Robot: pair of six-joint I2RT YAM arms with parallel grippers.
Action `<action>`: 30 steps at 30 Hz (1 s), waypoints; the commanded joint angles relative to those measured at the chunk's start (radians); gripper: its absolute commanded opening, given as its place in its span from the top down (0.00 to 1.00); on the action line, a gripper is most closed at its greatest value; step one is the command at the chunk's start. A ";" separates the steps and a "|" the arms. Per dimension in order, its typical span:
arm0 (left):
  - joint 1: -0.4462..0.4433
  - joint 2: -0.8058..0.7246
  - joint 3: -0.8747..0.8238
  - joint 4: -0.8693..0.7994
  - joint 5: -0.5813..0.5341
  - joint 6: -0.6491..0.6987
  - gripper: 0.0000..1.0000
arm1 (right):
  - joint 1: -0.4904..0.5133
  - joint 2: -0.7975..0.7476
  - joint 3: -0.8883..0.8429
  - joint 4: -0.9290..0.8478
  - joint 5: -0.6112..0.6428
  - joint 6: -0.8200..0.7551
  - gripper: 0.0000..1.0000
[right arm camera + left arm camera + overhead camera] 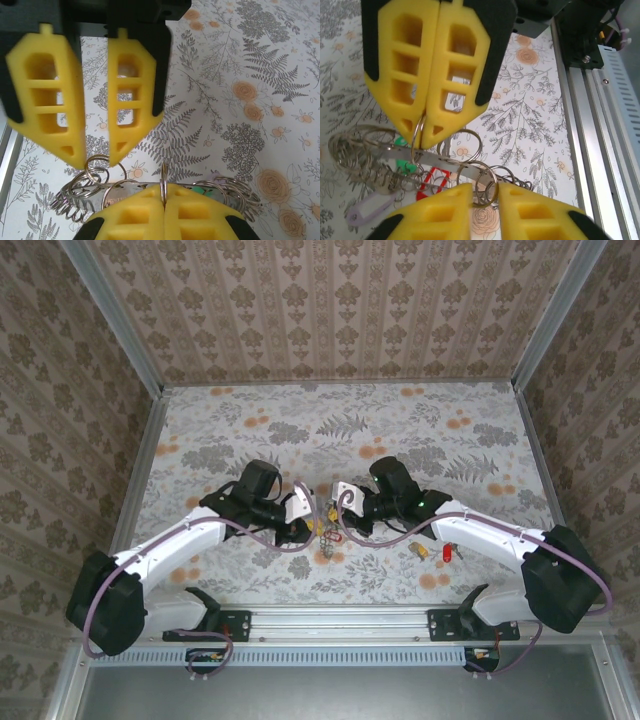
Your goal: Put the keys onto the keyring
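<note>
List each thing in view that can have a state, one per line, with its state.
right gripper: shut on a thin ring.
left gripper: open, jaws slightly apart.
keyring: coiled, bunched between the two grippers.
red key: loose on the table, off the keyring.

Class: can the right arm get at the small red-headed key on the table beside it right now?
Probably not yet: its jaws are shut on a thin silver ring in the bundle. The small red-headed key lies uncovered beside its forearm.
</note>
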 commanded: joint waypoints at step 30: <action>0.122 -0.088 -0.002 0.179 0.153 -0.065 0.56 | -0.057 -0.015 0.001 0.023 -0.202 -0.111 1.00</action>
